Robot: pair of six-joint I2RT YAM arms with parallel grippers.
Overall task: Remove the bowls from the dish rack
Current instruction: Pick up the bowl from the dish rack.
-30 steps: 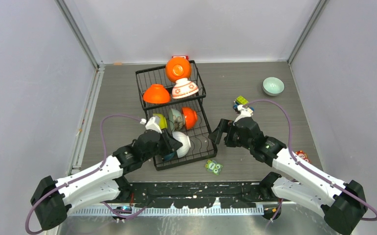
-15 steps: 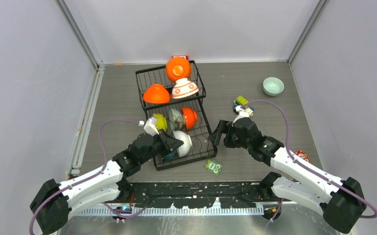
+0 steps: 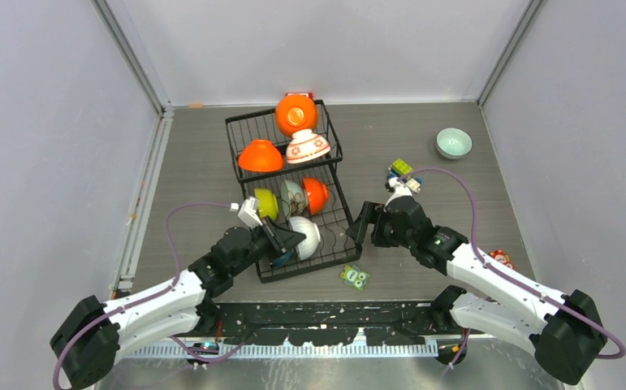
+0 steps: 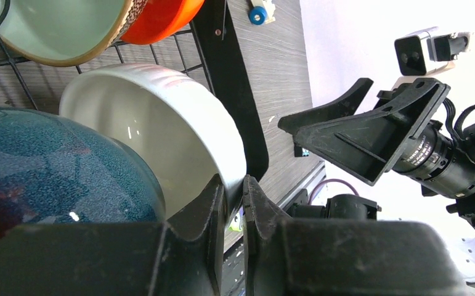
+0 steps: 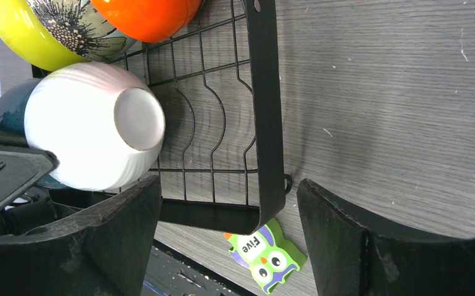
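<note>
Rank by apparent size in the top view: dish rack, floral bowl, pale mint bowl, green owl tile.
1. dish rack, far the largest.
2. floral bowl and pale mint bowl: too alike to rank; the floral one lies tipped.
3. green owl tile, smallest.

Bowls (image 3: 295, 114) fill the dish rack (image 3: 335, 233); a lone bowl (image 3: 454, 143) lies on the table (image 3: 204, 162) far right.

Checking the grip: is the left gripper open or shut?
Shut: the left gripper pinches the rim of the white bowl, seen in its wrist view.
</note>
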